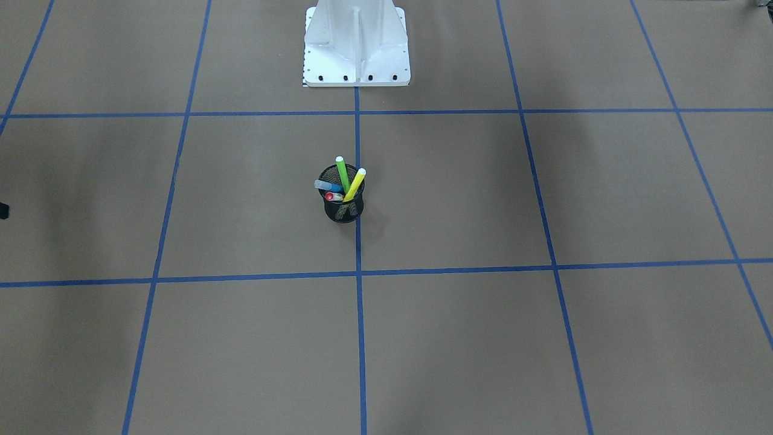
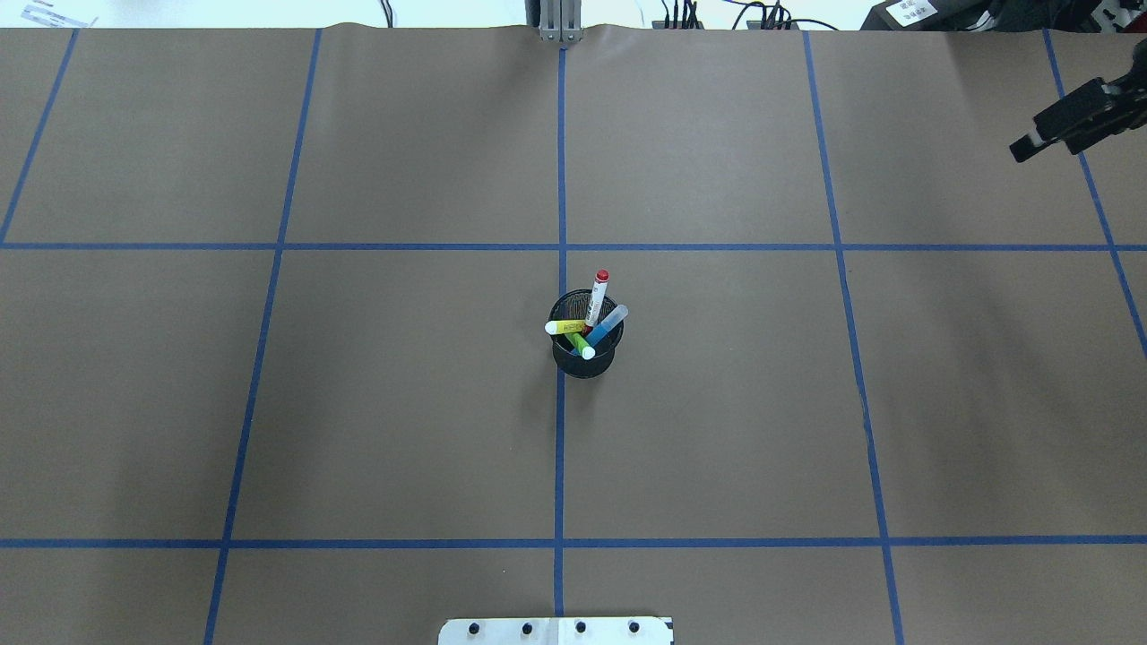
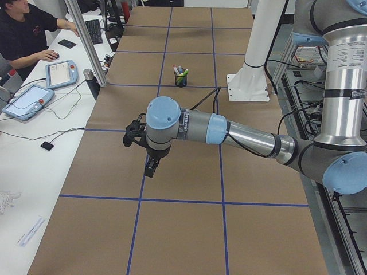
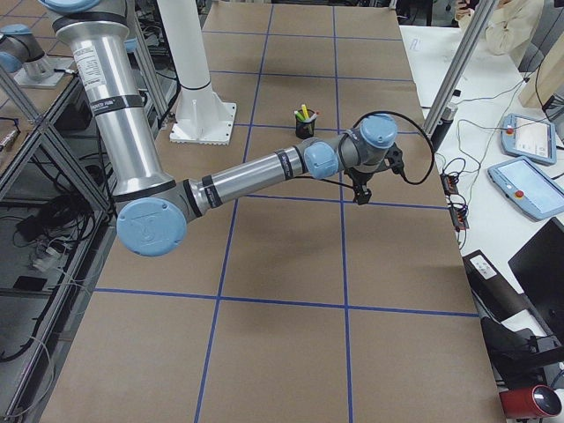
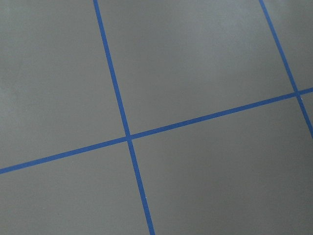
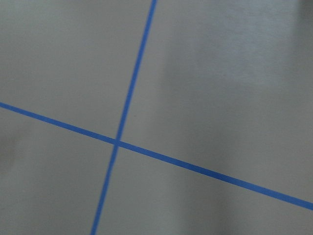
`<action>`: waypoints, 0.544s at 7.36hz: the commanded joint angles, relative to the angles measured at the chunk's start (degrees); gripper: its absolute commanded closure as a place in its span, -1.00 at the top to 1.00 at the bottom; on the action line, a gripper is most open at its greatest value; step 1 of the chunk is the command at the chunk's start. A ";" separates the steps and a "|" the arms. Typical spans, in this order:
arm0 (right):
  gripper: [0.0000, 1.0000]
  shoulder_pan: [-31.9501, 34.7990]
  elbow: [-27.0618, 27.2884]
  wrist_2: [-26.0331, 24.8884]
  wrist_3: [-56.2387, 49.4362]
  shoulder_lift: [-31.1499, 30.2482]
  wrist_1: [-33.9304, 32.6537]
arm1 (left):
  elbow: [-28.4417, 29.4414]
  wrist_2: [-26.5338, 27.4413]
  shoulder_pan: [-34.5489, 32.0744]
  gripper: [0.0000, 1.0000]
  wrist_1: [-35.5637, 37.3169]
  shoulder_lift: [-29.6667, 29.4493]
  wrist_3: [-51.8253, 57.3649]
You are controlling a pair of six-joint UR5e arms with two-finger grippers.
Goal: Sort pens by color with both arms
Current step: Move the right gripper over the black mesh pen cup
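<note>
Four pens stand in a black mesh cup (image 2: 583,358) at the table's centre: a red-capped white pen (image 2: 597,297), a yellow pen (image 2: 564,328), a green pen (image 2: 582,346) and a blue pen (image 2: 607,324). The cup (image 1: 343,208) also shows in the front view. My right gripper (image 2: 1021,150) hovers far off at the table's right edge; its fingers are open and empty. It also shows in the exterior right view (image 4: 359,199). My left gripper (image 3: 150,170) hangs over the table's left end, seen only in the exterior left view. I cannot tell if it is open or shut.
The white pedestal base (image 1: 356,48) stands behind the cup. Blue tape lines (image 2: 560,448) divide the brown table into squares. An operator (image 3: 26,34) sits at a side desk with tablets and cables. Both wrist views show only bare table and tape.
</note>
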 commanded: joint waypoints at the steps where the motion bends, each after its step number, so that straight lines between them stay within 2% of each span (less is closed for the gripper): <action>1: 0.99 -7.40 0.39 1.45 1.95 2.88 0.22 | 0.15 -0.06 0.00 1.00 0.04 0.02 -0.99; 4: 0.97 -16.46 1.97 0.66 10.03 7.37 1.01 | -0.03 -0.15 0.09 1.00 0.04 -0.07 -2.76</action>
